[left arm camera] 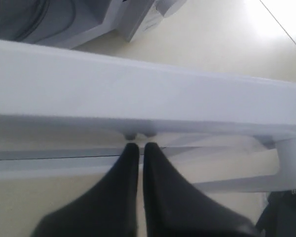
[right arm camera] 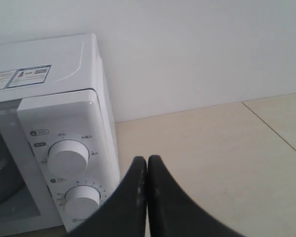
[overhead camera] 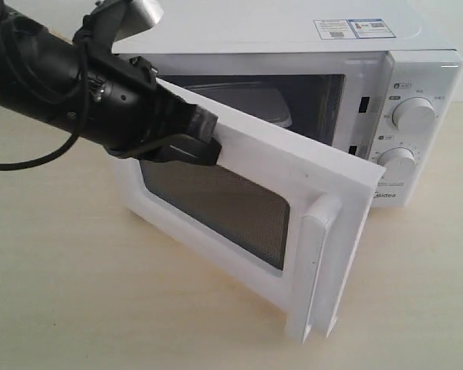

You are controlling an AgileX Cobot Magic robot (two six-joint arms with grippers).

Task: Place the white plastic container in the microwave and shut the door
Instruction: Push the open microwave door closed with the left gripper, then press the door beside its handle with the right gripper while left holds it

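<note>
The white microwave (overhead camera: 355, 69) stands at the back of the table with its door (overhead camera: 239, 193) swung about halfway out. Inside the cavity lies the white plastic container (overhead camera: 251, 99), partly hidden behind the door's top edge. My left gripper (overhead camera: 208, 145) is shut with nothing in it, its tips against the outer side of the door near the top edge. In the left wrist view the left gripper (left arm camera: 140, 145) meets the door's white edge (left arm camera: 138, 94). My right gripper (right arm camera: 147, 159) is shut and empty, hovering beside the microwave's dial panel (right arm camera: 64, 158); it is outside the exterior view.
The door's vertical bar handle (overhead camera: 320, 262) juts toward the table's front. Two round dials (overhead camera: 413, 114) sit on the microwave's right panel. A black cable (overhead camera: 31, 160) loops from the left arm. Pale wooden tabletop (overhead camera: 77, 293) spreads in front, with a white wall behind.
</note>
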